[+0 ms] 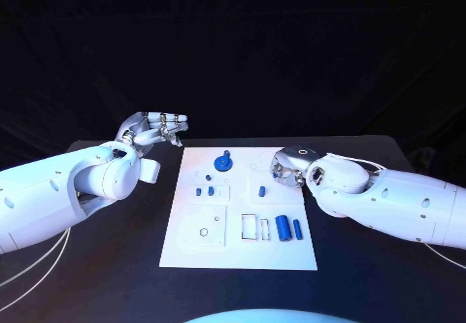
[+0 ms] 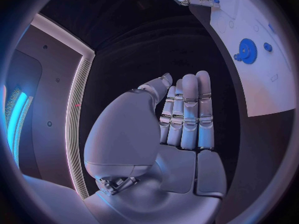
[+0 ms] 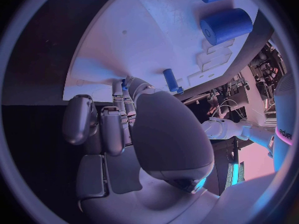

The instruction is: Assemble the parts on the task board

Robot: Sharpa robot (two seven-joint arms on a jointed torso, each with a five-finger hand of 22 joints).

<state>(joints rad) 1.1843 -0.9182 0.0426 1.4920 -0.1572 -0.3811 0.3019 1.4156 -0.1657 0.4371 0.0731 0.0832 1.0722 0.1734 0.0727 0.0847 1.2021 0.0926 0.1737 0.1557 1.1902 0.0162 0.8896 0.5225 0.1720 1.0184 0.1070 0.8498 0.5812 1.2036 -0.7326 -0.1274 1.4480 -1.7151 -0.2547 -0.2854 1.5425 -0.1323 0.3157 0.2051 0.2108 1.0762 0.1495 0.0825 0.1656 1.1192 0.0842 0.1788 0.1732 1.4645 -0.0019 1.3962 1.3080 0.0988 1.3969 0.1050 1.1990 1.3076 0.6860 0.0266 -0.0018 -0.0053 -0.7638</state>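
The board (image 1: 240, 252) is lying flat in the middle of the black table (image 1: 369, 282), with its long side running away from the robot. A blue gear (image 1: 223, 162) is sitting near the board's far edge, and two small blue pegs (image 1: 204, 191) are standing side by side a little nearer, left of centre, with another blue peg (image 1: 261, 192) right of centre. Toward the near right, a thick blue cylinder (image 1: 283, 228) and a thinner blue rod (image 1: 297, 229) are lying next to each other, just beside two rectangular slots (image 1: 248, 227). The left hand (image 1: 158, 129) is hovering off the board's far left corner, above the table; its wrist camera is showing its fingers (image 2: 187, 117) straight, close together and holding nothing. The right hand (image 1: 290, 168) is reaching in at the board's right edge, near the far end, with its fingers (image 3: 118, 92) curled above the white surface. In the right wrist view a small blue piece (image 3: 124, 84) is peeking out at the fingertips, but I cannot tell whether the hand is gripping it or only touching it.
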